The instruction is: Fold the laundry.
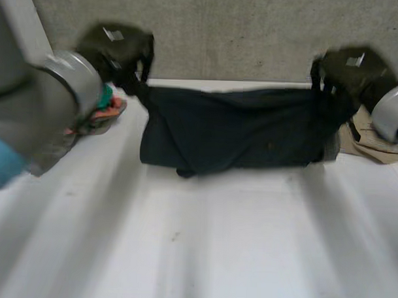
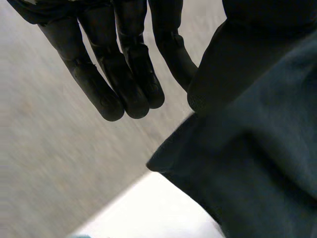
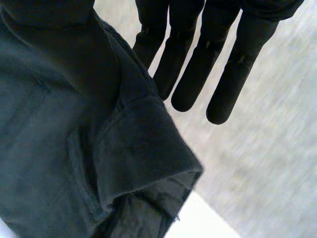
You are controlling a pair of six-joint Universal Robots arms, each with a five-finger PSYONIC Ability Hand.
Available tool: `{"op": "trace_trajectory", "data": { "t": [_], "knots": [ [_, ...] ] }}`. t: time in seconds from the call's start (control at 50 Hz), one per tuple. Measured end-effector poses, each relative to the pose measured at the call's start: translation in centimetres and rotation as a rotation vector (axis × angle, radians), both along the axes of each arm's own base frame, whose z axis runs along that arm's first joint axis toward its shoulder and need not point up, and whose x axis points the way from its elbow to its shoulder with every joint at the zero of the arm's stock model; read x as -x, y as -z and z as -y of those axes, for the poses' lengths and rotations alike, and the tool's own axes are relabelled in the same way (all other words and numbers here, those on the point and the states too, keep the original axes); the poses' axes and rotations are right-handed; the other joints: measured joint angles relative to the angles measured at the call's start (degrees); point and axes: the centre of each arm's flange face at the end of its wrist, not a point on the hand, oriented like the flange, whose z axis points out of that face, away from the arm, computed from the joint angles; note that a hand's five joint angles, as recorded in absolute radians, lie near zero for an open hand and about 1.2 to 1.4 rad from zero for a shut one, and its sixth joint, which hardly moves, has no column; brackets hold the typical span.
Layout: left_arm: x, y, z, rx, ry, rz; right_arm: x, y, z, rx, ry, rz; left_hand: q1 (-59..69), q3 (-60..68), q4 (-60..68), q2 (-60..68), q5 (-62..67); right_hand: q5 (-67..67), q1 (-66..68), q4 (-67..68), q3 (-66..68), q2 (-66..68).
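A dark blue-black garment point(image 1: 232, 127) hangs stretched between my two hands at the far side of the white table point(image 1: 215, 254), and its lower edge rests on the tabletop. My left hand point(image 1: 117, 51) holds the garment's upper left corner and my right hand point(image 1: 349, 72) holds its upper right corner. In the left wrist view the left hand point(image 2: 124, 64) keeps its fingers straight, and the garment point(image 2: 257, 148) is pinched at the thumb side. In the right wrist view the right hand point(image 3: 208, 54) looks the same, with a folded hem of the garment point(image 3: 74, 148) hanging beside the straight fingers.
A pile of colourful cloth point(image 1: 105, 110) lies at the table's far left, behind my left arm point(image 1: 37, 110). Beige cloth point(image 1: 372, 142) lies at the far right. A grey wall point(image 1: 242, 33) stands right behind the table.
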Motion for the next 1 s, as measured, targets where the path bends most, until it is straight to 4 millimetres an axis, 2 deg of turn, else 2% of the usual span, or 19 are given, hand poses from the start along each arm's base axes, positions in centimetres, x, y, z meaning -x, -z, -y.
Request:
{"op": "trace_trajectory", "data": {
  "t": [0.06,0.12,0.2,0.26,0.32,0.34,0.4,0.42,0.44,0.46,0.48,0.52,0.66,0.78,0.88,1.0],
  "knots": [
    [-1.6,-3.3,-1.6,0.064,0.006,-0.033,0.1,-3.7,-1.4,0.062,-0.025,0.035,0.00,0.00,0.00,0.01,0.05,0.00,0.06,0.00,0.15,0.00],
    [-2.8,-5.4,-2.8,0.103,0.013,-0.050,0.1,-6.2,-2.5,0.095,-0.054,0.071,0.00,0.16,0.01,0.13,0.05,0.46,0.00,0.01,0.15,0.00],
    [-3.6,-6.2,-3.5,0.112,0.015,-0.050,-0.4,-7.6,-3.4,0.100,-0.090,0.097,0.00,0.16,0.01,0.14,0.05,0.52,0.00,0.00,0.15,0.00],
    [-3.8,-5.7,-3.3,0.092,0.011,-0.038,-0.9,-7.5,-3.7,0.084,-0.111,0.101,0.00,0.16,0.01,0.14,0.05,0.52,0.00,0.01,0.16,0.00],
    [-3.7,-4.1,-2.4,0.042,0.004,-0.014,-1.7,-6.4,-3.7,0.042,-0.130,0.093,-1.09,-0.94,-1.15,-1.43,-1.03,0.52,0.00,0.01,0.15,0.00],
    [-3.7,-3.7,-2.2,0.031,0.003,-0.009,-1.8,-6.2,-3.7,0.035,-0.132,0.091,-5.34,-5.14,-5.48,-5.36,-5.18,0.52,0.00,0.01,0.15,0.00],
    [-3.2,-0.5,-0.5,-0.056,-0.005,0.027,-2.6,-4.6,-3.5,-0.016,-0.139,0.074,-35.38,-31.71,-32.53,-33.69,-31.85,0.85,0.04,0.01,0.16,0.00],
    [-3.0,0.1,-0.3,-0.073,-0.006,0.034,-2.9,-3.7,-3.4,-0.041,-0.140,0.064,-40.05,-36.32,-37.21,-37.10,-36.52,0.85,0.09,0.02,0.16,0.00],
    [-3.0,0.1,-0.3,-0.073,-0.006,0.034,-2.9,-3.7,-3.4,-0.041,-0.140,0.064,-40.05,-36.32,-37.21,-37.10,-36.52,0.85,0.09,0.02,0.16,0.00],
    [-2.6,2.7,0.7,-0.143,-0.013,0.059,-3.5,-2.6,-3.4,-0.074,-0.139,0.051,-49.31,-48.15,-49.04,-48.97,-48.34,0.86,0.09,0.02,0.16,0.00],
    [-2.5,3.5,0.9,-0.166,-0.016,0.065,-3.7,-2.2,-3.5,-0.085,-0.137,0.046,-49.31,-48.15,-49.04,-48.97,-48.34,0.86,0.09,0.02,0.16,0.00],
    [-2.2,6.4,1.4,-0.252,-0.031,0.082,-4.4,-1.3,-3.8,-0.109,-0.131,0.033,-51.23,-52.83,-53.93,-53.43,-53.61,0.86,0.09,0.02,0.16,0.00],
    [-2.1,12.1,1.0,-0.455,-0.086,0.052,-5.4,-0.9,-5.4,-0.116,-0.094,0.018,-51.48,-52.88,-54.27,-53.98,-53.80,0.87,0.09,0.02,0.16,0.00],
    [-2.2,14.7,-1.2,-0.599,-0.096,-0.037,-5.7,-1.8,-7.0,-0.081,-0.074,0.025,-51.48,-52.89,-54.31,-54.03,-53.82,0.87,0.09,0.03,0.16,0.00],
    [-1.5,15.3,-3.4,-0.671,-0.067,-0.104,-6.4,-2.3,-8.4,-0.057,-0.089,0.035,-54.14,-55.47,-56.59,-56.21,-54.49,0.87,0.09,0.03,0.16,0.00],
    [-0.2,16.2,-4.8,-0.715,-0.052,-0.134,-7.0,-2.5,-9.4,-0.052,-0.101,0.047,-54.14,-55.47,-56.59,-56.21,-54.49,0.87,0.09,0.03,0.16,0.00]
  ]
}}
